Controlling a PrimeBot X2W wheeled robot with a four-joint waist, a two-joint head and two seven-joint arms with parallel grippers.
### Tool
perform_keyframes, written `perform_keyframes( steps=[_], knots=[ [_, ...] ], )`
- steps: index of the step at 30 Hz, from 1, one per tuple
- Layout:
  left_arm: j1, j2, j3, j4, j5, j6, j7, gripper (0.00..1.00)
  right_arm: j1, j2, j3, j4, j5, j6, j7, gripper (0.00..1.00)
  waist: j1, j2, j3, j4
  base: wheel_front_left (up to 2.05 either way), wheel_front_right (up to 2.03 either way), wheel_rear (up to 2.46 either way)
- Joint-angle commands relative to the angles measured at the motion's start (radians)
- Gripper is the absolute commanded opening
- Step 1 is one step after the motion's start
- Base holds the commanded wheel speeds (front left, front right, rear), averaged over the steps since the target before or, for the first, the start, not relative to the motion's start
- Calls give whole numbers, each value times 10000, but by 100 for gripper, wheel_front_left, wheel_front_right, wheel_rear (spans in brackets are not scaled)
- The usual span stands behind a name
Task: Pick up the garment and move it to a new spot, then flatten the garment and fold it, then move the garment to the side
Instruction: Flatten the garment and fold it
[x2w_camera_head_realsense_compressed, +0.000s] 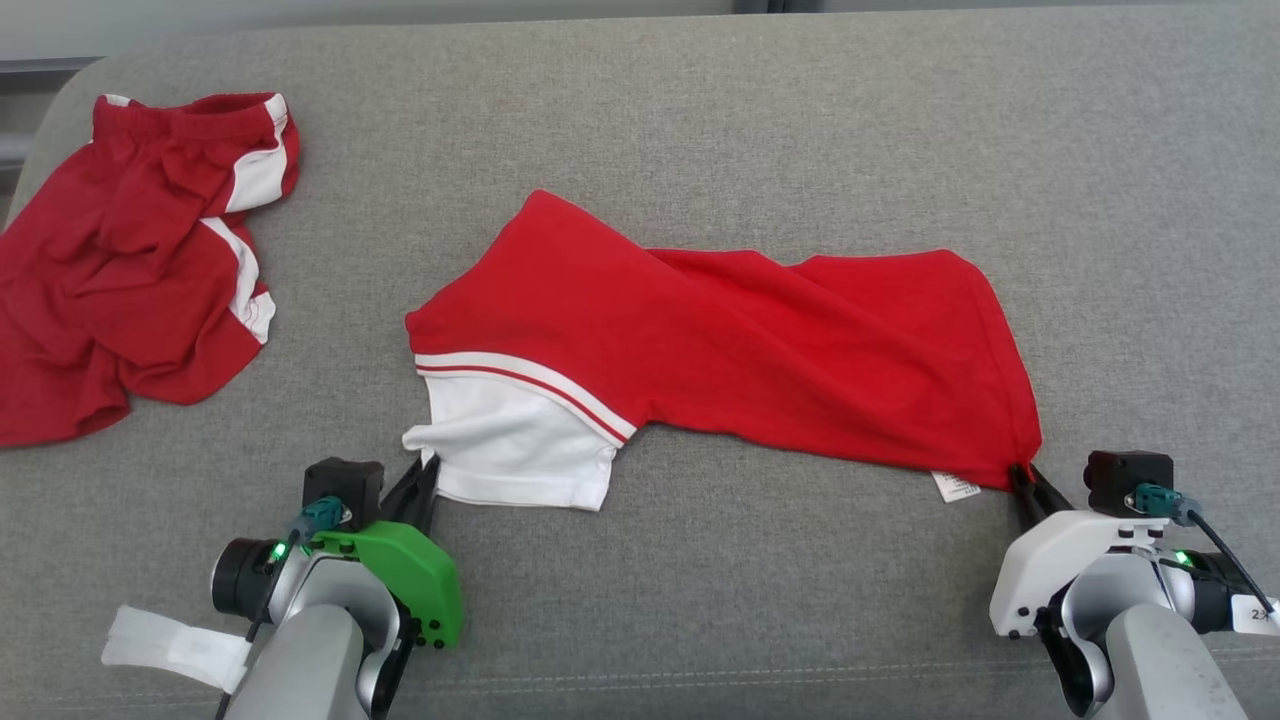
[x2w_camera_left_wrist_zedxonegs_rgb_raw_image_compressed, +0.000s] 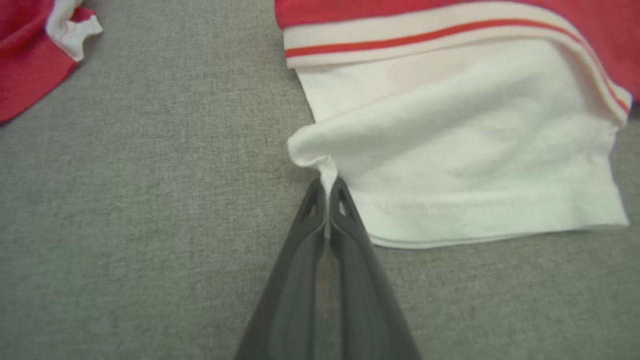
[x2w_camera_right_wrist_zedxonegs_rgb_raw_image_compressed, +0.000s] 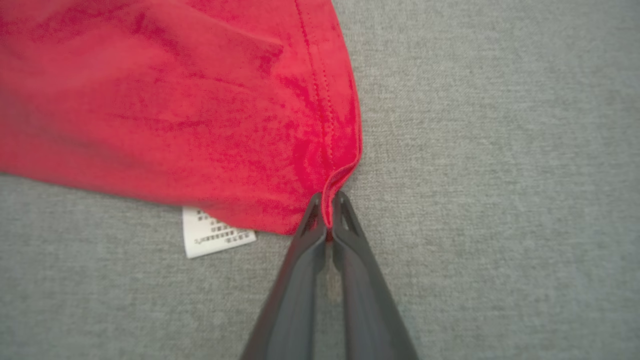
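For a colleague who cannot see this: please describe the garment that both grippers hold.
On the grey fabric surface lie two red garments. The held garment stretches across the middle, between the left gripper and the right gripper. Unlike the crumpled darker garment at far left, it has a broad white end and a small white label.

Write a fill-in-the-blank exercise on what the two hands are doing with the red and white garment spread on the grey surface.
1. The left hand is shut on a corner of the ____ end panel of the red fabric garment.
2. The right hand is shut on a ____ hem corner, beside a small white printed label.
3. A second, crumpled red and white garment lies on the grey woven surface towards the robot's ____ side.

Missing words: white; red; left.
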Motion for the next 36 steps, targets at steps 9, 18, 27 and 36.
perform_keyframes(
  steps=[9, 18, 27, 36],
  knots=[
    [18, -136, 487, -1020, -911, -144, -751, 0, -33, -35, -63, -354, 659, -15, -774, 0, 0, 0, -498, 7, 0, 0, 0],
    [-11, -148, 1088, -2939, -1772, -11, -392, 0, -366, -35, 477, -1286, 2037, -15, -597, 0, 0, 0, -991, -24, 0, 0, 0],
    [-2145, 415, 1484, -4114, -1845, 167, 427, 0, -2847, -77, 2035, -1545, 1889, -11, 622, 0, 0, 0, 19, -387, 0, 0, 0],
    [-5265, 973, 1434, -3980, -1488, 2, 682, 0, -5840, -621, 3260, -624, 2151, -11, 498, 0, 0, 0, 1366, -617, 0, 0, 0]
  ],
)
